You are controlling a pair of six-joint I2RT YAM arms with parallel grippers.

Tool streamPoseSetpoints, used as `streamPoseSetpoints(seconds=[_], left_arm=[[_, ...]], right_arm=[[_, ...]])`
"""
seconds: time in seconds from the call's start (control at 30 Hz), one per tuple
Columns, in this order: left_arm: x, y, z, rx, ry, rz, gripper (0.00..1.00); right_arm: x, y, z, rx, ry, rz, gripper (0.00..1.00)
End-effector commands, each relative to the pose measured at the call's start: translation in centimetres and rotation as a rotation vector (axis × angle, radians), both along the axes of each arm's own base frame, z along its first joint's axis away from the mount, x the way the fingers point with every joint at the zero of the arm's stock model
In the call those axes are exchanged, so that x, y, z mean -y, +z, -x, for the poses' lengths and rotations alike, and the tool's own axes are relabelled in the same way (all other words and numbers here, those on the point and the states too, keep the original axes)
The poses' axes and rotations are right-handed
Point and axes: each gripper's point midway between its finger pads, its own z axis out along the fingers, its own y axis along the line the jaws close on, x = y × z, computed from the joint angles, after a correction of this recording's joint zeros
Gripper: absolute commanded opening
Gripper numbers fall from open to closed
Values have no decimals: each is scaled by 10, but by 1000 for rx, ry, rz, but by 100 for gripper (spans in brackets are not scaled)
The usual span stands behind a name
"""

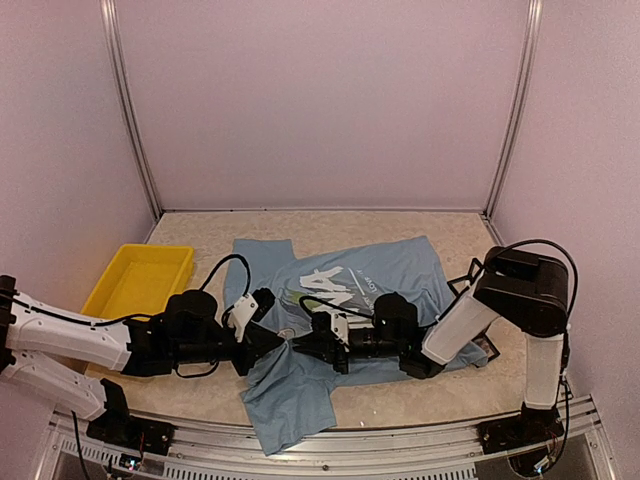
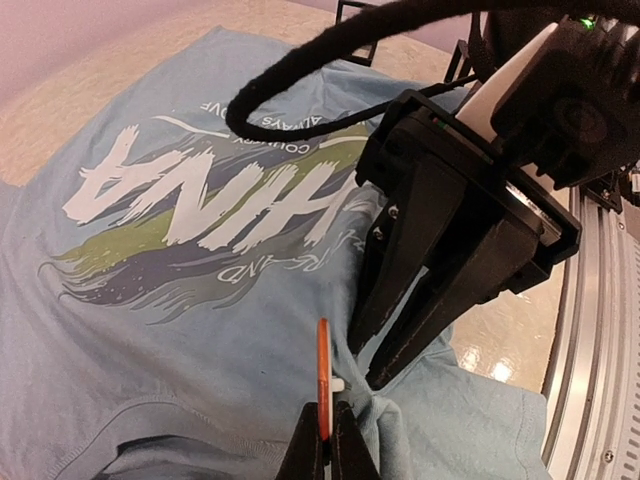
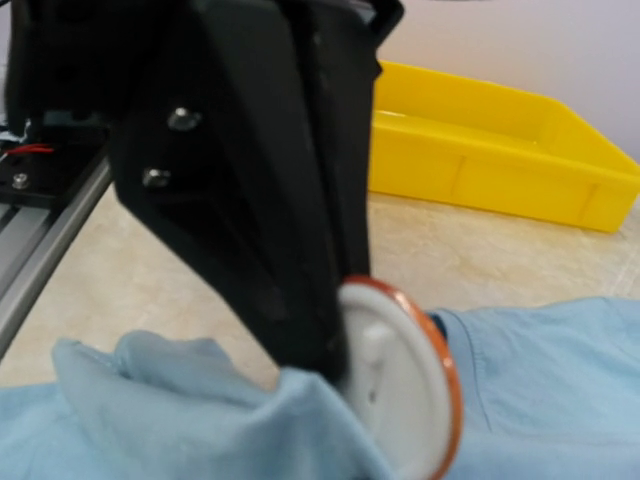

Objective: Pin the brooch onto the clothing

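Note:
The light blue T-shirt (image 1: 380, 275) with white "CHINA" lettering lies flat on the table, and its print shows in the left wrist view (image 2: 190, 200). My left gripper (image 1: 283, 345) (image 2: 327, 430) is shut on the brooch (image 2: 323, 375), a round disc with an orange rim and a white back (image 3: 400, 390), held on edge. My right gripper (image 1: 303, 347) (image 2: 368, 378) faces it and is part open at a raised fold of the shirt (image 2: 400, 400) (image 3: 200, 420). The brooch's white back post touches this fold. The right fingers are hidden in their own wrist view.
A yellow tray (image 1: 140, 280) (image 3: 500, 140) stands at the left, beside the shirt's sleeve. A black wire frame (image 1: 470, 272) lies at the shirt's right edge. A metal rail (image 1: 330, 462) (image 2: 600, 380) runs along the near table edge. A black cable (image 2: 300, 70) loops above the shirt.

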Motion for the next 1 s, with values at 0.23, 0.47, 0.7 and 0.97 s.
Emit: streamPoseSetpoints(seconds=[0.23,0.47,0.7,0.97], left_arm=[[9,32,-1,-1,-9,98,0],[-3,20,-18,-57,107,56,0],[0,23,-19,-73,110,81,0],[1,21,-18,-79,109,79,0]], right_arm=[[-8,-22,-9,-61,-35,10,9],[-9,-8,-3,-67,-44,16,20],[-16,16,12,-86,-51,-46,31],[-33,5,-19,-151,-191,17,22]])
